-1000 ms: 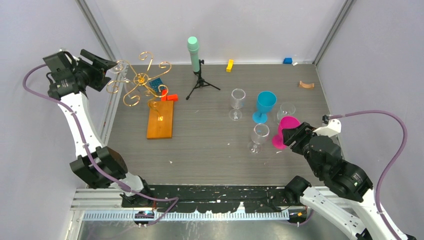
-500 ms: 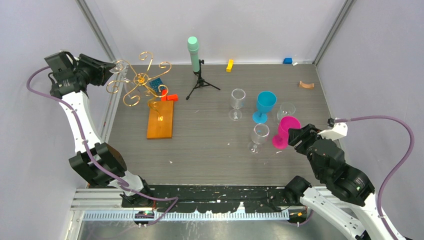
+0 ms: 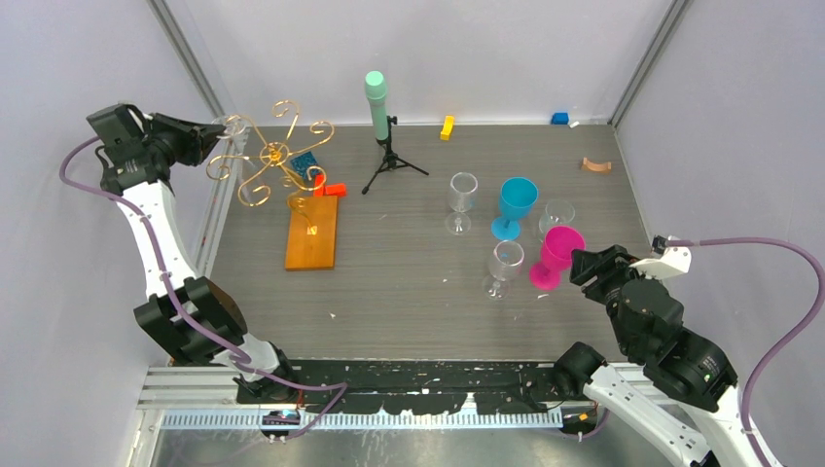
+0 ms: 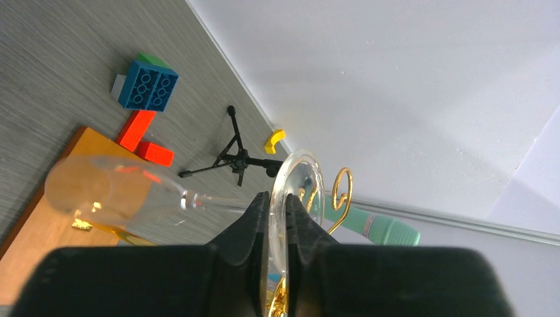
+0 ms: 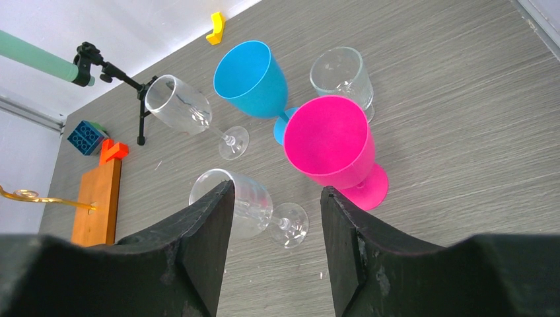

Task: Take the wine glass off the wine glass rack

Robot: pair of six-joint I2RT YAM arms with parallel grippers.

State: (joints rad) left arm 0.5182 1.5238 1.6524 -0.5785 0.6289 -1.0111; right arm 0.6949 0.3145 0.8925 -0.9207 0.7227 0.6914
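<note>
The wine glass rack (image 3: 277, 153) is a gold wire stand with scroll arms on an orange wooden base (image 3: 311, 233), at the back left. A clear wine glass hangs upside down from one arm. Its round foot (image 4: 295, 188) is pinched between the black fingers of my left gripper (image 4: 279, 206), which is shut on it, and its bowl (image 4: 99, 193) points away over the base. In the top view my left gripper (image 3: 218, 129) sits at the rack's left scroll. My right gripper (image 5: 277, 191) is open and empty, just right of a pink goblet (image 3: 556, 255).
A black tripod with a mint-green cylinder (image 3: 379, 107) stands behind the rack. Three clear glasses (image 3: 462, 199) and a blue goblet (image 3: 514, 206) stand beside the pink one. Blue and red bricks (image 3: 321, 175) lie by the base. Small blocks (image 3: 447, 126) lie along the back wall.
My left gripper has closed onto the wine glass's foot at the rack. My right arm has moved only slightly to the right, still close beside the pink goblet.
</note>
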